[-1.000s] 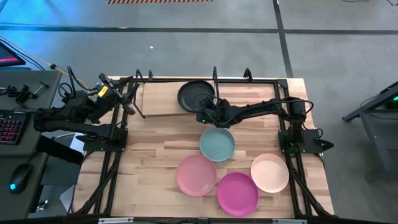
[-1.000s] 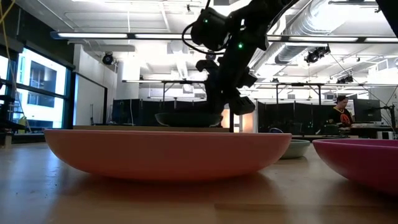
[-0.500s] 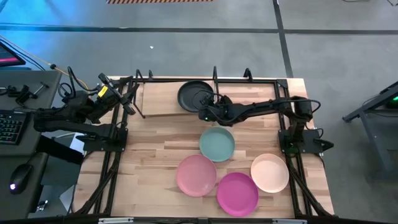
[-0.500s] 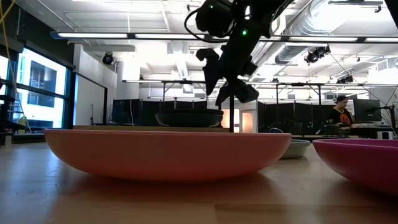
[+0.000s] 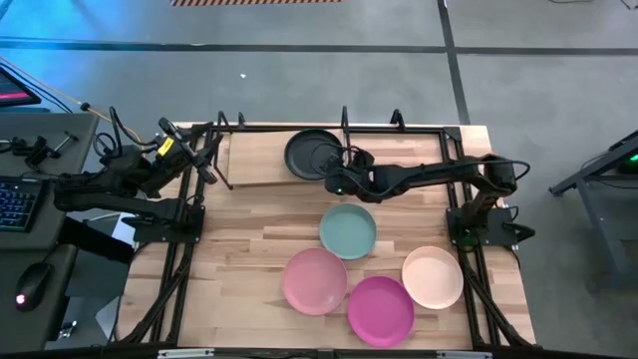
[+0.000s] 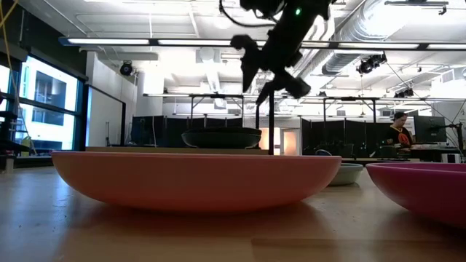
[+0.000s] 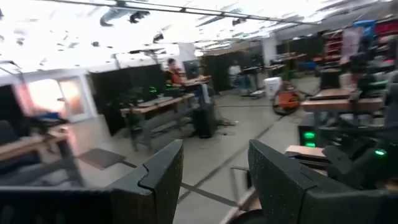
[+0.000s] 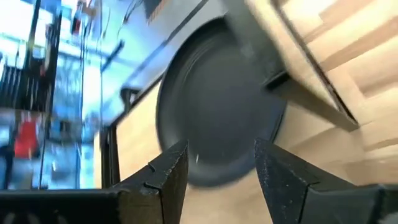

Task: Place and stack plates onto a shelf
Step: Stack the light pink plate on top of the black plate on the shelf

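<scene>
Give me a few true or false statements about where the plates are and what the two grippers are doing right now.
1. The dark grey round plastic plate lies on the narrow light-wood shelf. True.
2. The right gripper is shut on the dark grey plate. False: it is open, empty, and above the plate's near edge.
3. The magenta round plate sits on the shelf. False: it lies on the tabletop, near the front.
4. The left gripper is open and holds nothing, off by the table's left edge. True.
5. The light teal round plate is stacked on the dark grey plate. False: it lies alone on the tabletop.
</scene>
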